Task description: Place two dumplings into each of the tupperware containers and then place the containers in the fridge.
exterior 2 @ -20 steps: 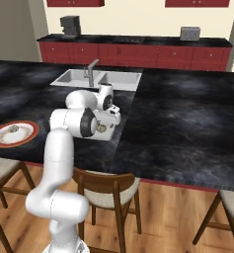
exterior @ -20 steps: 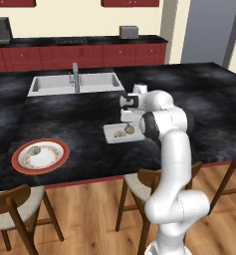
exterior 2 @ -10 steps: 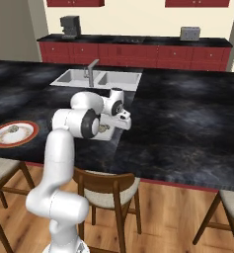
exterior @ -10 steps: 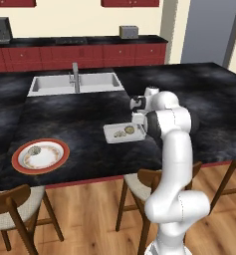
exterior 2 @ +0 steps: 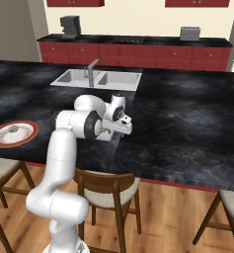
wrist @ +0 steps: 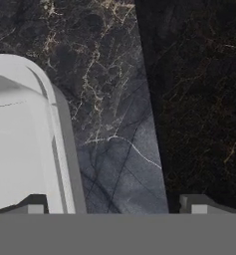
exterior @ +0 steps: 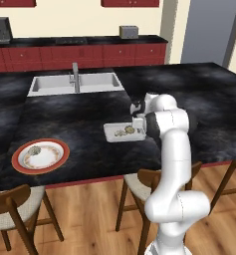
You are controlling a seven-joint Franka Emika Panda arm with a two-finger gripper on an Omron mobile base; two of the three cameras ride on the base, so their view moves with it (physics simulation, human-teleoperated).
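Note:
One white tupperware container (exterior: 112, 133) lies on the dark counter with two dumplings (exterior: 125, 132) inside it. My gripper (exterior: 138, 124) hangs low over the container's right end, jaws open and empty. In the hand view the gripper (wrist: 114, 204) straddles the container's rounded rim (wrist: 55, 119), which runs close to the left fingertip (wrist: 32, 203); bare counter lies under the rest of the gap. From the right base view, the arm covers most of the container (exterior 2: 108, 136) and the gripper (exterior 2: 119, 129) sits at its right end. Another dumpling (exterior: 35, 150) rests on the red-rimmed plate (exterior: 59, 160). The grey fridge (exterior: 209, 30) stands at the back right.
A double sink (exterior: 55, 83) with a tap is set into the counter behind the container. Wooden chairs (exterior: 139, 182) stand along the counter's front edge. Red cabinets (exterior: 89, 55) with a toaster (exterior: 129, 32) and a coffee machine (exterior: 2, 29) line the back wall.
The hand has shifted right and down, from above the container's middle to its right end. The jaws stay open; the container and dumplings have not moved.

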